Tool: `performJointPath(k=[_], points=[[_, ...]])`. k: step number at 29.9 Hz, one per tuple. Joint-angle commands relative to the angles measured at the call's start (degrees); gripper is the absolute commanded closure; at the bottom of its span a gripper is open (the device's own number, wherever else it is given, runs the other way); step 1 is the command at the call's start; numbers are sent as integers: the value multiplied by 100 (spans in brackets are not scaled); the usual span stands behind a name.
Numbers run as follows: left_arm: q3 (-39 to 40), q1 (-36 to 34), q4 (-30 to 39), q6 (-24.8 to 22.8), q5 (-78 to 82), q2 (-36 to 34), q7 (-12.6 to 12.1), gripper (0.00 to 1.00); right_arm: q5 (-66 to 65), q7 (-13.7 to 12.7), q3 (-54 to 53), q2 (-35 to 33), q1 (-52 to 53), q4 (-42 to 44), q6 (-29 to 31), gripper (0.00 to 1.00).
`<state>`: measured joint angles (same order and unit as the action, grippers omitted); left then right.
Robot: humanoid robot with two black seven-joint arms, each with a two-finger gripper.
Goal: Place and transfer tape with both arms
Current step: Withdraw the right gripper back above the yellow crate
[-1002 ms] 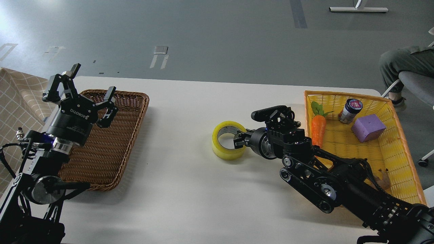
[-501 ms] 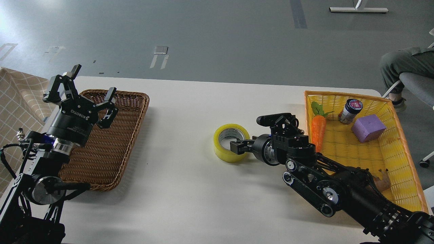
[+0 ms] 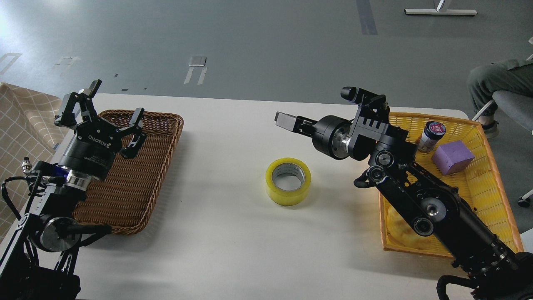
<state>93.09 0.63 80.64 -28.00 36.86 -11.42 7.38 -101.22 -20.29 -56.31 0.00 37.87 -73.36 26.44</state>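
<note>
The tape, a yellow roll with a white core, lies flat on the white table near its middle, with nothing touching it. My right gripper hangs in the air above and behind the roll, pointing left, empty; one grey finger pad faces me, so it looks open. My left gripper is open and empty, raised over the far left part of the brown wicker basket, well left of the tape.
A yellow basket at the right holds a small jar, a purple block and a yellowish bread toy; my right arm crosses it. A seated person is at the far right. Checked cloth is at the left.
My right gripper has let go of the tape and risen up and back, away from it. The roll now lies flat on the table. The left arm has hardly moved.
</note>
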Motion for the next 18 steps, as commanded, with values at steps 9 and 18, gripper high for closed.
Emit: performJointPath(k=[9,18], points=[[-1,-1,13,0,6,-9,0,0,1998,7,-1258,0,467,-1214,71,0],[25,-19,48,0,-3,-9,0,0,4223,287,-2610,-1045,-182,-2454,156,0]])
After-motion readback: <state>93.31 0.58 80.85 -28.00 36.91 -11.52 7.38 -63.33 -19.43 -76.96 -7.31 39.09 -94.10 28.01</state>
